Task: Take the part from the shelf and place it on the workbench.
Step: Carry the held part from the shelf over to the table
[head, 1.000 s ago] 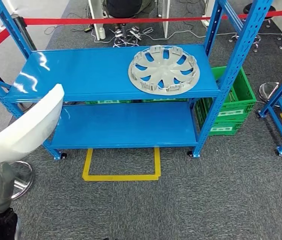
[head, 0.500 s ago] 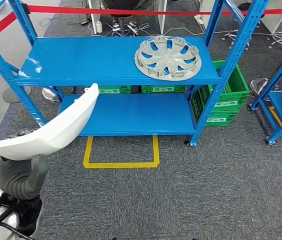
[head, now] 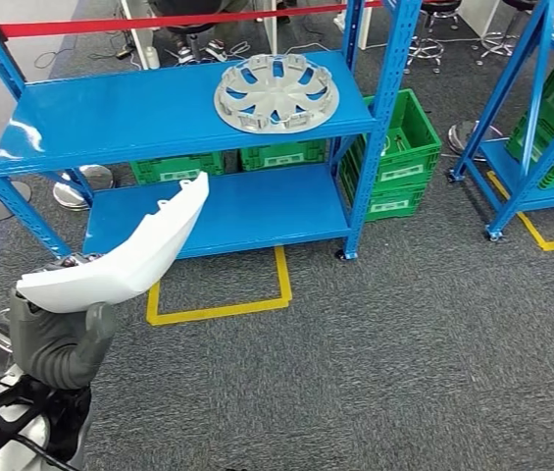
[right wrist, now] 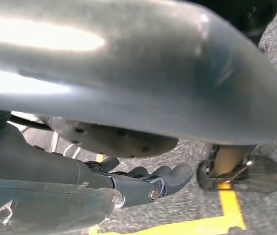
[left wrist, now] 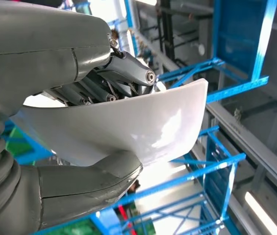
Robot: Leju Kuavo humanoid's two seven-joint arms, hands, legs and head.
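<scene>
Robot's left hand (head: 59,343) grips a long white panel (head: 122,255), thumb under it and fingers (left wrist: 129,68) pressed over its top, carrying it tilted and clear of the blue shelf (head: 148,108) at the far side. Held low at the near left, the panel appears already lifted off and bound for a workbench. A silver wheel cover (head: 277,92) lies on the top shelf. The right hand (right wrist: 155,183) hangs above the carpet, fingers curled loosely, holding nothing.
</scene>
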